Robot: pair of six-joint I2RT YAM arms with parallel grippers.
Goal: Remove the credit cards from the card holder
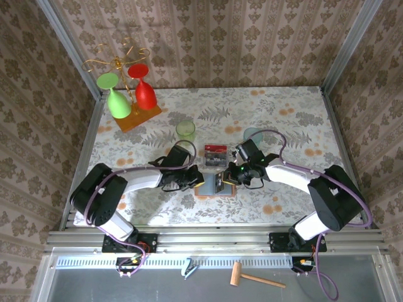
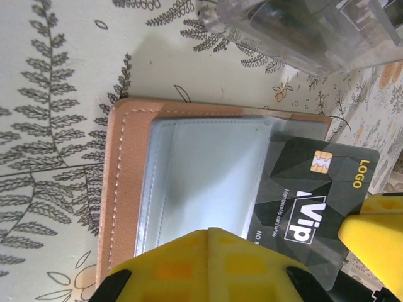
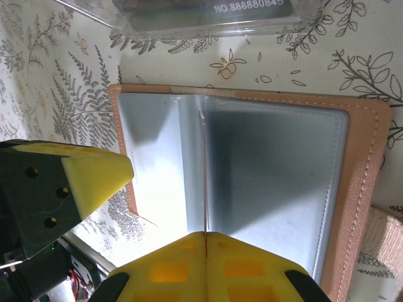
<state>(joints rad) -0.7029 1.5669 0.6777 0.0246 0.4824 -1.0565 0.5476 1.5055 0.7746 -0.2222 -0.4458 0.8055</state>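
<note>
Seen from above, the open card holder [image 1: 206,187] lies flat between both arms, with the left gripper [image 1: 192,179] at its 9 o'clock and the right gripper [image 1: 230,177] at its 3 o'clock. A dark card [image 2: 308,201] juts part-way from a pocket toward the right gripper, which pinches its edge. We see the left gripper's fingers pressed together on the holder, seemingly pinning it.
</note>
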